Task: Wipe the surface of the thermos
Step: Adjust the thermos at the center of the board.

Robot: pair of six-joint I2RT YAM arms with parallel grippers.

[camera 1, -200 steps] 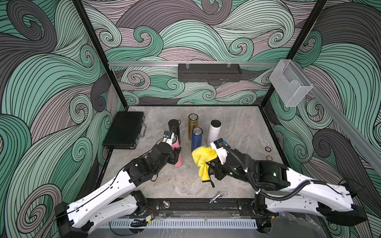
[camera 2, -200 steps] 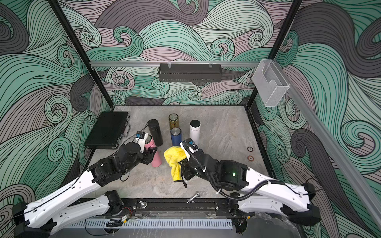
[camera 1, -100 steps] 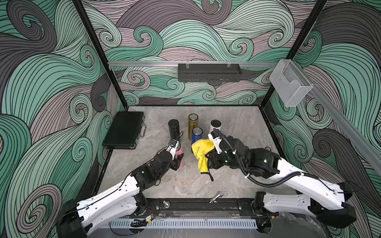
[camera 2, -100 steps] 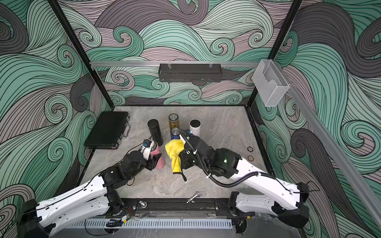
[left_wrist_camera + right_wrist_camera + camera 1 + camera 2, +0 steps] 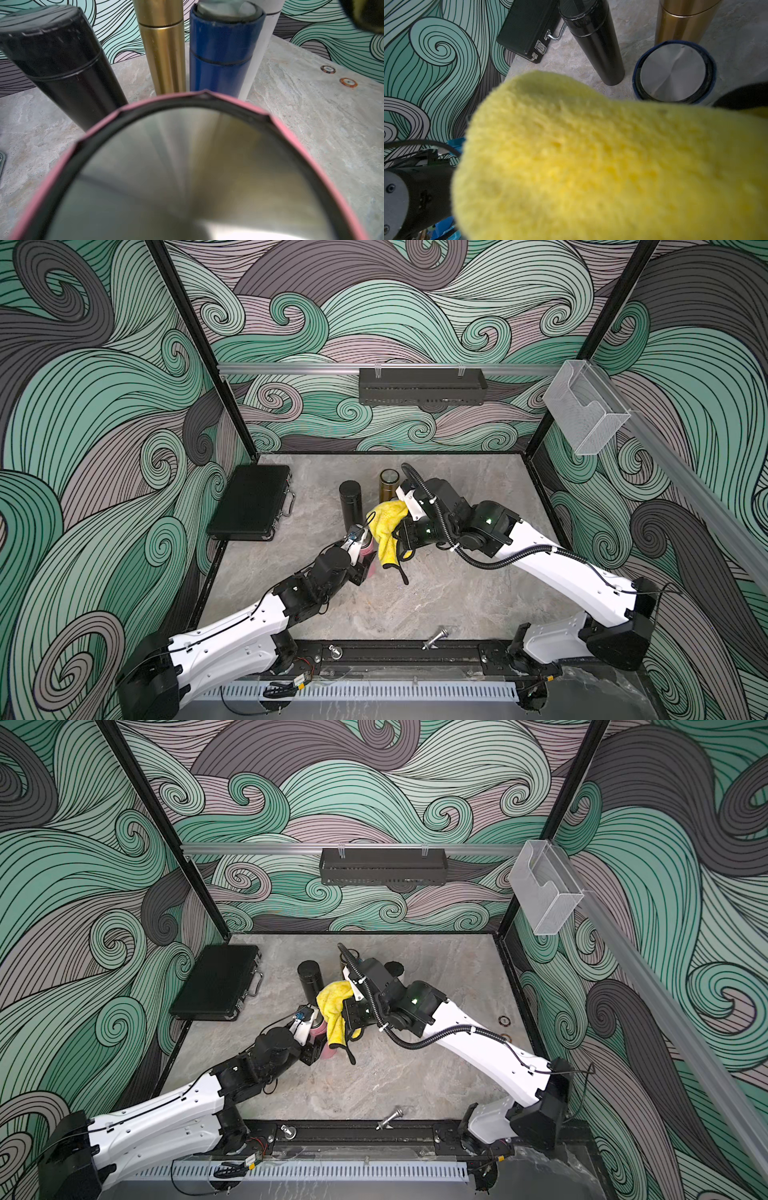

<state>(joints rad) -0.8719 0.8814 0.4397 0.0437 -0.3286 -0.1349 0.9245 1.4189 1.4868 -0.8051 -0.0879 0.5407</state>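
**A:** Where is the pink thermos (image 5: 369, 552)?

**B:** Just in front of the black thermos (image 5: 350, 502), on the side toward the robot's base, near it but not touching. The left gripper (image 5: 362, 563) is clamped around its body. That arm's wrist view is filled by its steel lid and pink rim. Whether its base rests on the table (image 5: 457, 593) I cannot tell.

**A:** And the yellow cloth (image 5: 384, 526)?

**B:** It is bunched in the right gripper (image 5: 402, 531), whose fingers are pinched tight on it and buried in the folds. It hangs in front of the black thermos and a little to its right. In both top views it hangs above and beside the pink thermos, not touching it.

**A:** What else stands around?

**B:** The gold thermos (image 5: 389, 485) is upright, just right of the black thermos. Farther right of it are the blue thermos (image 5: 220, 58) and then a white thermos (image 5: 268, 31). A shut black case (image 5: 251, 502) lies flat to the black thermos's left, apart from it. Two poker chips (image 5: 328, 69) lie well away to its right.
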